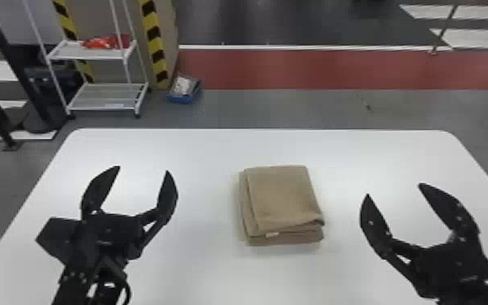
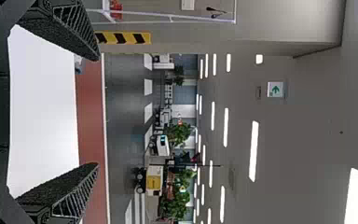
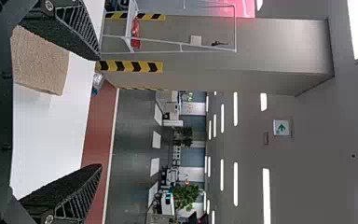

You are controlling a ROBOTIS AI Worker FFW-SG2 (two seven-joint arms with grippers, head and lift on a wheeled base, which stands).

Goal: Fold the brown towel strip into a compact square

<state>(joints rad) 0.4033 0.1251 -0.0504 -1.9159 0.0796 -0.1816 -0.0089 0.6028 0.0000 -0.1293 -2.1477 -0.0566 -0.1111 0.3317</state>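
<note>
L gripper (image 1: 142, 169) at 9 o'clock, R gripper (image 1: 394, 190) at 3, both w/ fingers wide apart, holding nada! Btwn them, mid-table, the brown towel (image 1: 281, 198), folded approx. square. Fold looks done, so best play: back out w/o brushing it; if tidying, pat edges, don't drag layers. White table (image 1: 198, 154) beneath; beyond, grey floor (image 1: 255, 107), white rack (image 1: 103, 97) toward 11, red strip (image 1: 336, 69) at 12.

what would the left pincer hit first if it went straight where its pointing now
Nothing close by, it seems: the left pincer points across the white table and out past its far edge, with the brown towel off to its right. Its height is hard to judge.
</note>
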